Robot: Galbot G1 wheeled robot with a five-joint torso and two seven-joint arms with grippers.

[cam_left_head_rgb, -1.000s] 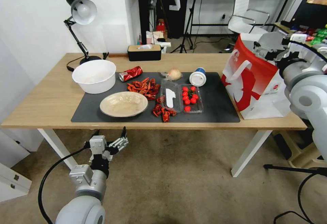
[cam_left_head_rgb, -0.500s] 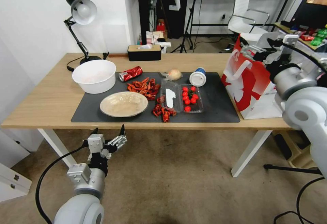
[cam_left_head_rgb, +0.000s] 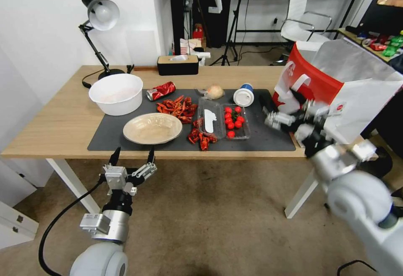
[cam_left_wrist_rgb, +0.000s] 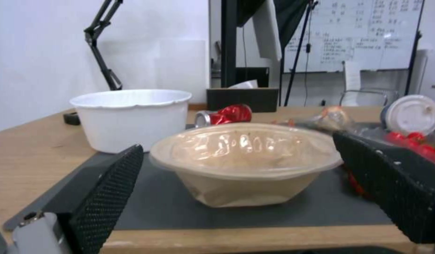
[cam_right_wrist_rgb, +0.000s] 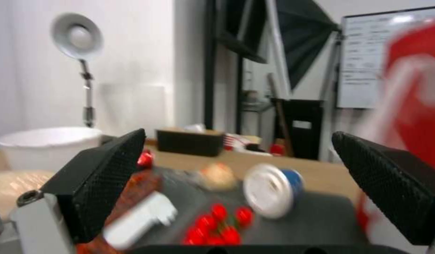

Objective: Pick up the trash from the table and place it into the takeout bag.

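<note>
We see left pincer (cam_left_head_rgb: 131,155) spread wide, empty — below near counter (cam_left_head_rgb: 50,129) edge, facing bowl (cam_left_head_rgb: 152,128). Right pincer (cam_left_head_rgb: 275,109) also gaping, empty — just left of bag (cam_left_head_rgb: 331,95), near lidded cup (cam_left_head_rgb: 244,95). Can (cam_left_head_rgb: 161,90) far on mat (cam_left_head_rgb: 268,137).

The left hand (cam_left_head_rgb: 131,156), fingers spread, hangs before the counter (cam_left_head_rgb: 54,129) edge; the beige bowl (cam_left_head_rgb: 152,128) lies straight ahead, the white tub (cam_left_head_rgb: 116,93) beyond it.
</note>
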